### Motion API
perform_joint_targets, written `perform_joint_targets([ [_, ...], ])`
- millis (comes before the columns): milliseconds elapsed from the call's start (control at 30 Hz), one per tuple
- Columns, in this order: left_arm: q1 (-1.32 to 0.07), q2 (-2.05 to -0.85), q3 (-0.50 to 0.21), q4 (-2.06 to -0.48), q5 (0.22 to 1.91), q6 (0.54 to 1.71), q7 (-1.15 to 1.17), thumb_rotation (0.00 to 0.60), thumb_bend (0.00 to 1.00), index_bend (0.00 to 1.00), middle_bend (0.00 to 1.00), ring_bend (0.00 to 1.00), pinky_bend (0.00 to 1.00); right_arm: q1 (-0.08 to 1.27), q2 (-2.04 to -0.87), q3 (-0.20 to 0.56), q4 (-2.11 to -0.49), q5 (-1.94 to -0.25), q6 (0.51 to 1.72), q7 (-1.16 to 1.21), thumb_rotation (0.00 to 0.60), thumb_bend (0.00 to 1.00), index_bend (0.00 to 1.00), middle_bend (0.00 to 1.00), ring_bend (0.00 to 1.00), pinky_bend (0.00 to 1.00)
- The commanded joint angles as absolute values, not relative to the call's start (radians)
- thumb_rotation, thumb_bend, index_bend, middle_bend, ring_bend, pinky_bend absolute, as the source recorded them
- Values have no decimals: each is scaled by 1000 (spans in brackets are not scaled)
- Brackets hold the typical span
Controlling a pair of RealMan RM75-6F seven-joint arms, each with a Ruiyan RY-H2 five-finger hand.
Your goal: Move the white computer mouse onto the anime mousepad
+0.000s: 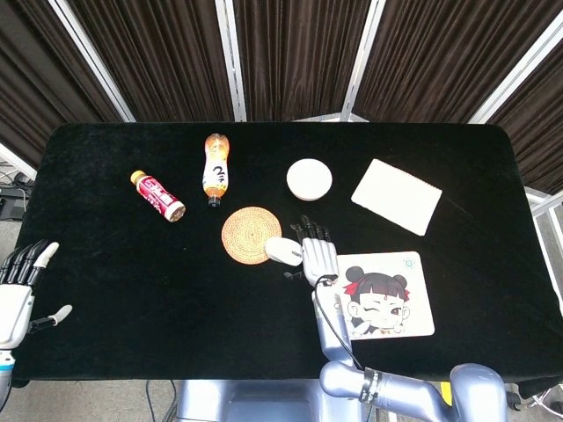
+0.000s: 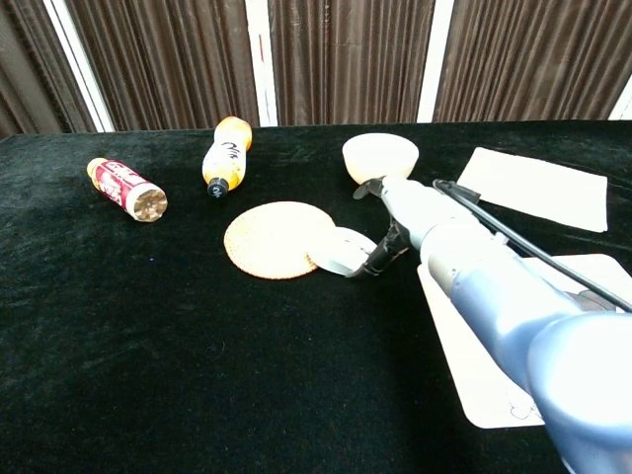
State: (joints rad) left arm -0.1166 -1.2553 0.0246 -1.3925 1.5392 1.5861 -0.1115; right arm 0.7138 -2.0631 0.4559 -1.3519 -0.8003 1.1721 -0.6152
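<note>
Off at the table's near left corner, the left hand (image 1: pixel 18 294) hangs idle with fingers spread, holding nothing. Beside the woven coaster (image 1: pixel 249 234), the white computer mouse (image 1: pixel 283 251) overlaps its right edge, and the right hand (image 1: pixel 318 257) sits against the mouse's right side, fingers apart and not yet gripping, seemingly positioned for a grasp toward the anime mousepad (image 1: pixel 387 294) just right of it

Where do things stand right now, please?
Right hand at the mouse, no grip yet. Left hand open, off-table. Mouse overlaps coaster; mousepad clear.
</note>
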Motion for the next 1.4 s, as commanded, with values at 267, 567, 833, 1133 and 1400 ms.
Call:
perform_joint_targets([
  [267, -118, -1253, 12, -1388, 1533, 1553, -126, 600, 80, 0, 0, 0, 0, 761, -2116, 474, -1235, -786, 1135, -559, 600, 89, 169, 0, 0, 0],
  [567, -120, -1252, 9, -1391, 1538, 1531, -128, 600, 81, 0, 0, 0, 0, 789, -2152, 478, -1153, -782, 1103, -516, 600, 111, 236, 0, 0, 0],
  [833, -121, -1248, 12, -1394, 1548, 1518, -135, 600, 81, 0, 0, 0, 0, 806, -2160, 494, -1123, -788, 1094, -486, 600, 195, 280, 0, 0, 0],
  [1133, -120, -1247, 11, -1395, 1557, 1518, -133, 600, 81, 0, 0, 0, 0, 816, -2167, 494, -1076, -779, 1075, -480, 600, 241, 335, 28, 0, 0],
  [1400, -122, -1244, 10, -1396, 1558, 1503, -142, 600, 82, 0, 0, 0, 0, 808, -2156, 487, -1098, -818, 1114, -459, 600, 300, 424, 92, 0, 0],
])
